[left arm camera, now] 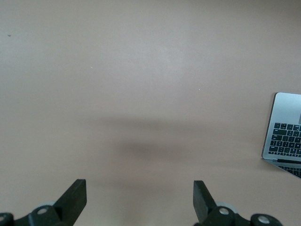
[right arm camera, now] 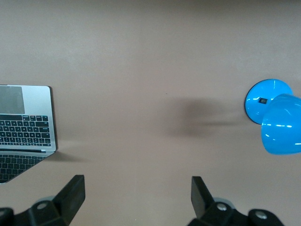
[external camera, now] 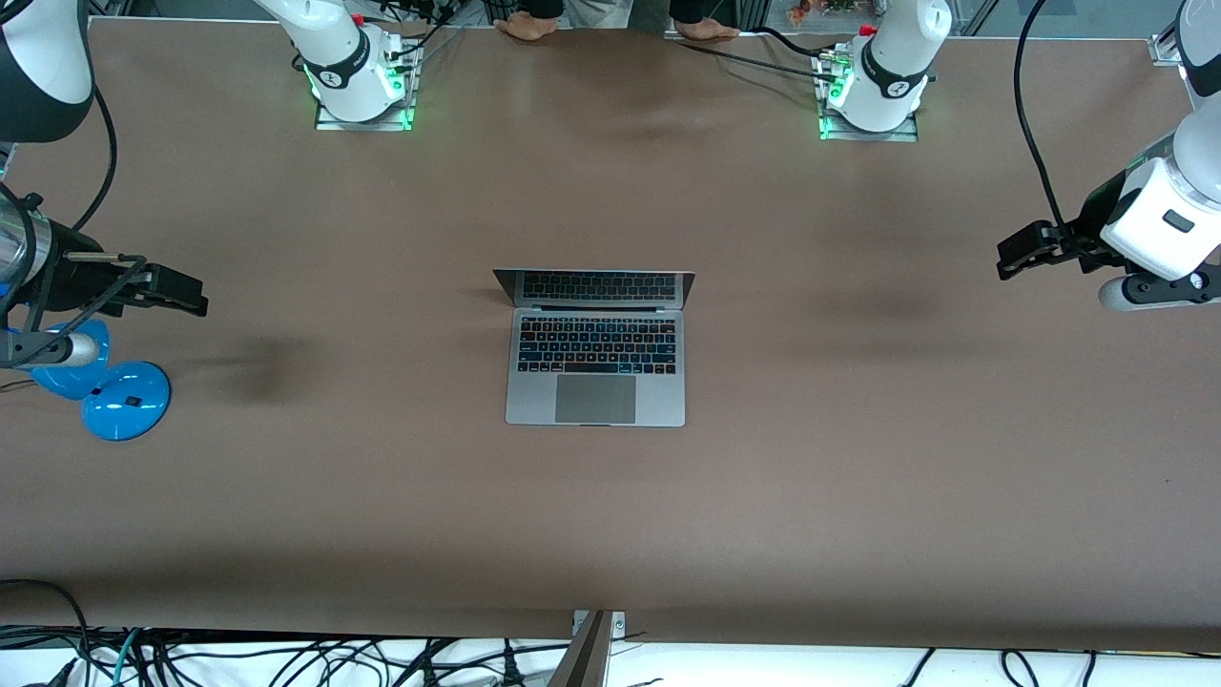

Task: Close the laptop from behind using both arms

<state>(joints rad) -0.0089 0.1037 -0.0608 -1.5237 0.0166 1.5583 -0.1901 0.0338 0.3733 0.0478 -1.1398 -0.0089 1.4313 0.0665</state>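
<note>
The silver-grey laptop [external camera: 596, 358] stands open in the middle of the brown table, keyboard and trackpad facing the front camera, its screen [external camera: 593, 286] upright on the side toward the robot bases. Part of it shows in the left wrist view [left arm camera: 284, 134] and in the right wrist view [right arm camera: 26, 127]. My left gripper [external camera: 1013, 258] is open and empty, up over bare table toward the left arm's end. My right gripper [external camera: 186, 291] is open and empty, up over bare table toward the right arm's end. Both are well apart from the laptop.
A blue desk lamp [external camera: 110, 391] stands near the right arm's end of the table, below the right gripper; it also shows in the right wrist view [right arm camera: 275, 113]. A person's hands [external camera: 610, 27] rest at the table edge between the two bases. Cables hang along the front edge.
</note>
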